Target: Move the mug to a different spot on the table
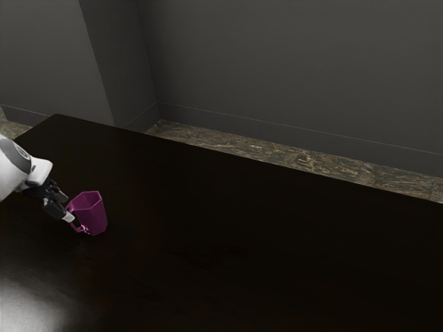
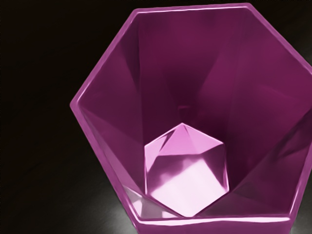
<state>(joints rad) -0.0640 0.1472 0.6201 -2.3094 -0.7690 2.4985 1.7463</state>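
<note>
At the 8 o'clock side of the exterior view, a magenta mug [image 1: 92, 211] stands out against the dark desk [image 1: 263, 235], at the tip of the white arm [image 1: 17, 171] that enters from 9 o'clock. The jaws meet the mug on its arm-facing side, close to the small handle [image 1: 82, 227]. Whether they are clenched on it or released cannot be told, nor whether the mug's base rests on the desk or hangs just above it.

From the mug, the desktop stretches wide toward 3 o'clock and 5 o'clock. The desk's far edge runs from 10 o'clock down to 3 o'clock, well apart from the mug. Beyond that edge lies a strip of mottled stone floor [image 1: 311, 162], then a dark grey wall [image 1: 291, 62]. A pale glare [image 1: 28, 304] marks the desktop at 7 o'clock.

The exterior view gives the mug's outer wall, its handle and the desk's edges. The wrist view looks down into the mug instead. It shows a six-sided rim [image 2: 107, 73] and flat facets tapering to a pale, glossy hexagonal bottom [image 2: 187, 170], with dark desk around the rim.
</note>
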